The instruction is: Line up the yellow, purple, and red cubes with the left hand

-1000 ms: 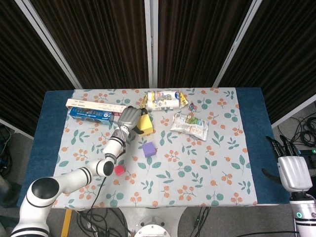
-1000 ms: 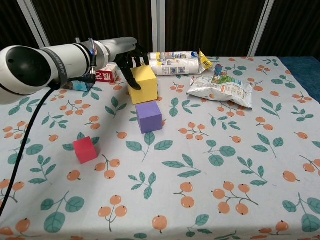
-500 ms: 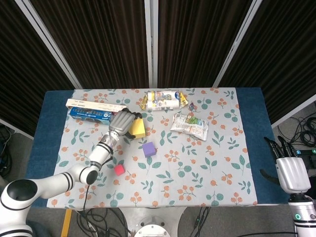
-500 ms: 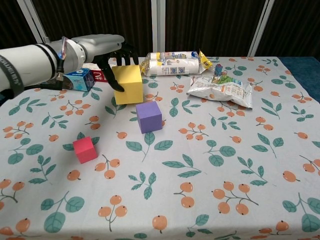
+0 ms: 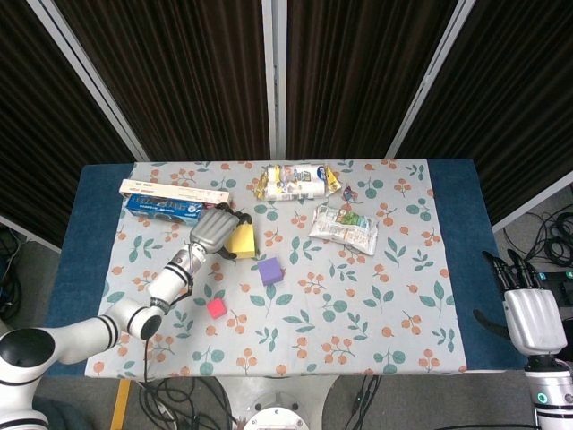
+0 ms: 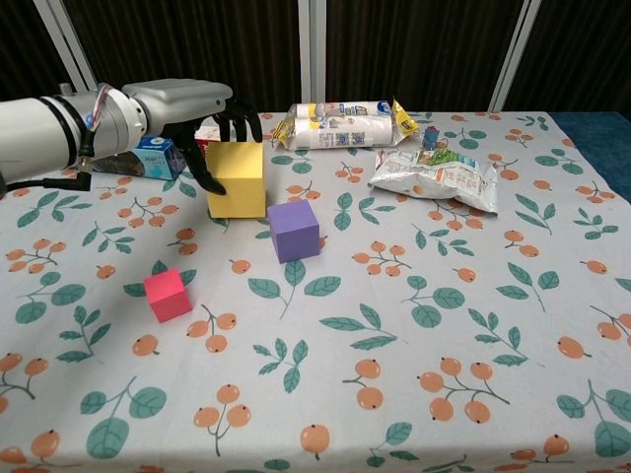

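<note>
My left hand (image 6: 202,123) grips the yellow cube (image 6: 237,179) from the side, toward the counter's (image 6: 473,325) far left corner. It looks light and slightly squashy; opposite flat faces hold best.

Table (image 5: 452,269): rectangular, dark blue top, largely covered by a cloth (image 5: 394,313), white with a print of orange fruit and green leaves; blue margins show at both short ends.

Back wall (image 5: 179,72): dark ribbed panels, near black, split by white or pale grey slats (image 5: 276,81), one upright at centre, others slanting at either side.

Floor (image 5: 22,269): grey, seen beyond the table ends; black cables (image 5: 551,237) lie coiled at one side, more (image 5: 192,394) trail under the near edge.

Light: even, overhead, soft shadows only.
</note>
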`<state>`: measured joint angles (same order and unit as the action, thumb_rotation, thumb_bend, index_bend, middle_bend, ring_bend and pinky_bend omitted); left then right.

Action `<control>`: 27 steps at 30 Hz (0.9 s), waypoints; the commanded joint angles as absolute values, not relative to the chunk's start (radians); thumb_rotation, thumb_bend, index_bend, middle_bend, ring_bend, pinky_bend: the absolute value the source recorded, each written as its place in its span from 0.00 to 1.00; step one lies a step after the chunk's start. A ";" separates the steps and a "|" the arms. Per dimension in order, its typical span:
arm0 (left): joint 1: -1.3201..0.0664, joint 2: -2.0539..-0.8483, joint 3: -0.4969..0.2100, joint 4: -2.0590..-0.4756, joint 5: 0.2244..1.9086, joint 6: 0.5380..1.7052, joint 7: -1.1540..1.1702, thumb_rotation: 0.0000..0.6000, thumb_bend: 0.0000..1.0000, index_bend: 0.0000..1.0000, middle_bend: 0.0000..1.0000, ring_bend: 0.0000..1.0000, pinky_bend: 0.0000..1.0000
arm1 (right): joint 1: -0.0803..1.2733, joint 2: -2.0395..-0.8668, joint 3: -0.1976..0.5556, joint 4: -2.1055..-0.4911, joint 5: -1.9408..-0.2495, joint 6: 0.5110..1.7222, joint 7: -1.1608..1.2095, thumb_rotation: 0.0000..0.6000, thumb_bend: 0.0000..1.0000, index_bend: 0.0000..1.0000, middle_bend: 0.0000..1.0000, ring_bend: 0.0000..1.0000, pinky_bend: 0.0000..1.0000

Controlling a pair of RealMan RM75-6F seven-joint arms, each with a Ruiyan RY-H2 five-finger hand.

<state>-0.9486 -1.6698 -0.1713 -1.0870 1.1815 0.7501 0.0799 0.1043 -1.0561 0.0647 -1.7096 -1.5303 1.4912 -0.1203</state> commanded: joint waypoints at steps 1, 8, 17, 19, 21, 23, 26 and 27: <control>-0.952 -1.664 -0.164 -1.079 1.193 0.733 0.071 1.00 0.05 0.32 0.35 0.30 0.22 | 0.104 -1.057 0.065 -1.708 -1.530 1.492 -0.118 1.00 0.07 0.08 0.18 0.02 0.14; -0.934 -1.611 -0.172 -1.149 1.208 0.757 0.054 1.00 0.05 0.25 0.20 0.20 0.22 | 0.106 -1.058 0.067 -1.704 -1.529 1.488 -0.113 1.00 0.07 0.08 0.18 0.02 0.14; -0.909 -1.537 -0.172 -1.371 1.223 0.804 0.086 1.00 0.05 0.31 0.20 0.19 0.20 | 0.113 -1.065 0.069 -1.699 -1.535 1.480 -0.109 1.00 0.07 0.08 0.18 0.02 0.14; -0.913 -1.543 -0.167 -1.398 1.223 0.811 0.124 1.00 0.04 0.33 0.20 0.18 0.17 | 0.113 -1.065 0.069 -1.699 -1.536 1.480 -0.109 1.00 0.07 0.08 0.18 0.02 0.14; -0.920 -1.563 -0.169 -1.415 1.206 0.818 0.171 1.00 0.04 0.35 0.20 0.17 0.16 | 0.112 -1.063 0.069 -1.699 -1.535 1.482 -0.107 1.00 0.07 0.08 0.18 0.02 0.14; -0.930 -1.591 -0.171 -1.417 1.175 0.822 0.228 1.00 0.04 0.35 0.20 0.16 0.14 | 0.109 -1.062 0.068 -1.699 -1.535 1.485 -0.105 1.00 0.07 0.08 0.18 0.02 0.14; -0.947 -1.631 -0.174 -1.413 1.122 0.828 0.317 1.00 0.04 0.36 0.19 0.16 0.14 | 0.105 -1.060 0.066 -1.696 -1.536 1.489 -0.099 1.00 0.07 0.08 0.18 0.02 0.14; -0.950 -1.642 -0.176 -1.414 1.108 0.832 0.338 1.00 0.04 0.36 0.20 0.16 0.14 | 0.104 -1.060 0.067 -1.694 -1.535 1.489 -0.097 1.00 0.07 0.08 0.18 0.02 0.14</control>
